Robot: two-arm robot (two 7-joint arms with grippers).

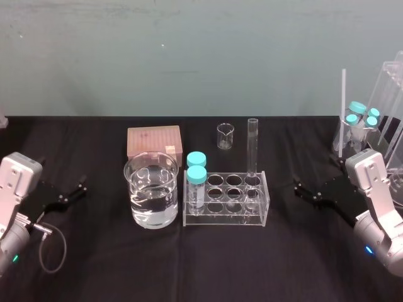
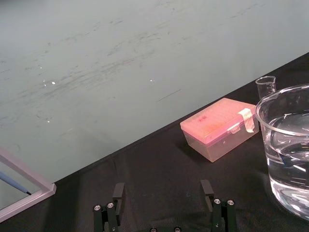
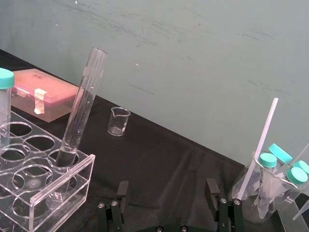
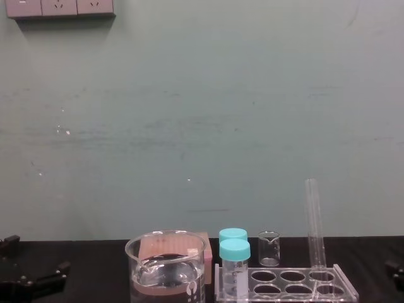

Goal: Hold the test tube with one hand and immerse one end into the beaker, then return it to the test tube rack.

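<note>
**Station Status: Tools Spread, Nothing Held**

The right gripper is positioned low at the right side of the black table. Its two fingers are spread apart and nothing is pinched between them. The test tube rack is located to this gripper's left, apart from its fingertips. The test tube is seated upright in the rear-row hole at the rack end nearest the right gripper, and it stands apart from the tool. Two teal-capped vials are seated at the rack end farthest from the right gripper. The beaker, partly filled with clear liquid, is placed just beside that far end, so that it lies between the rack and the left gripper. The left gripper is positioned low at the table's left side, apart from the beaker, with its fingers likewise spread and nothing gripped. A pink box and a small beaker are located beyond the rack and the beaker, farther from both grippers.
</note>
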